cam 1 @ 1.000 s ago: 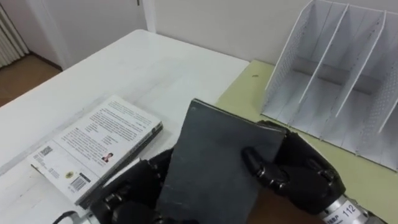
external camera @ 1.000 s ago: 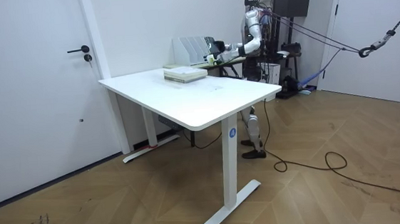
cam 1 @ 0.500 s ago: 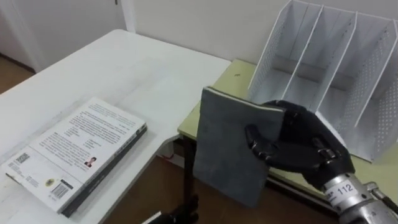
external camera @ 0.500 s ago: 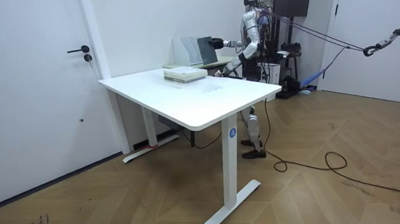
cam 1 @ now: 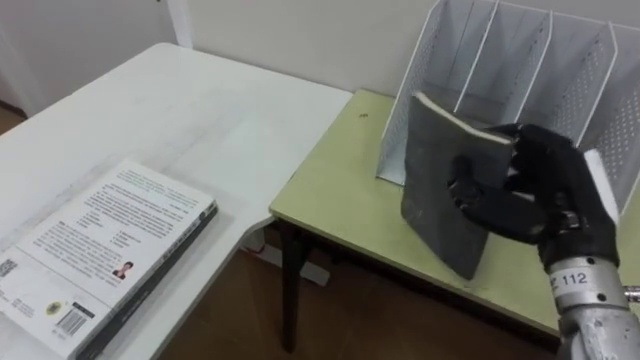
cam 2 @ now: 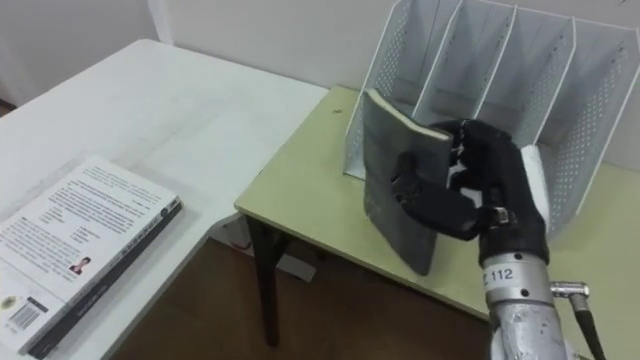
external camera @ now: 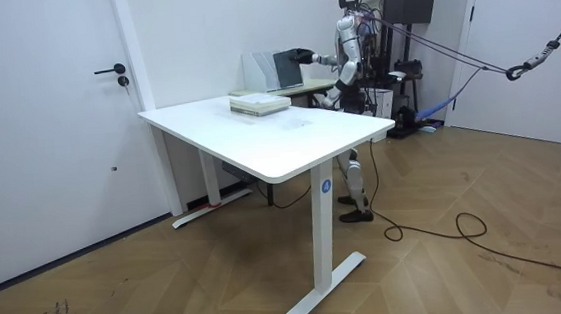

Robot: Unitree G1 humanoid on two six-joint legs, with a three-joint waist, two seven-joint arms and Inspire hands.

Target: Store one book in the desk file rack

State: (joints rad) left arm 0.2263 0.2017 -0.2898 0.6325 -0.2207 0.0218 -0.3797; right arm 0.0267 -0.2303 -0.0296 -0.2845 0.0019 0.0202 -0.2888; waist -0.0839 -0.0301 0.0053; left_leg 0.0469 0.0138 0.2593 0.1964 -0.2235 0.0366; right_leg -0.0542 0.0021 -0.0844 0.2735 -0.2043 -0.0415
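The right hand clamps fingers and thumb on the dark book, held upright over the green table, just before the rack. Another book on the white desk shows small print and a barcode

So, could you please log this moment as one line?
right hand: holds grey book near upright | file rack: just behind, book not in | second book: on white table

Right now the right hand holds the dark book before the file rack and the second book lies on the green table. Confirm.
One error: the second book lies on the white desk, not the green table; the left eye view shows it. The right hand does hold the dark book before the file rack.
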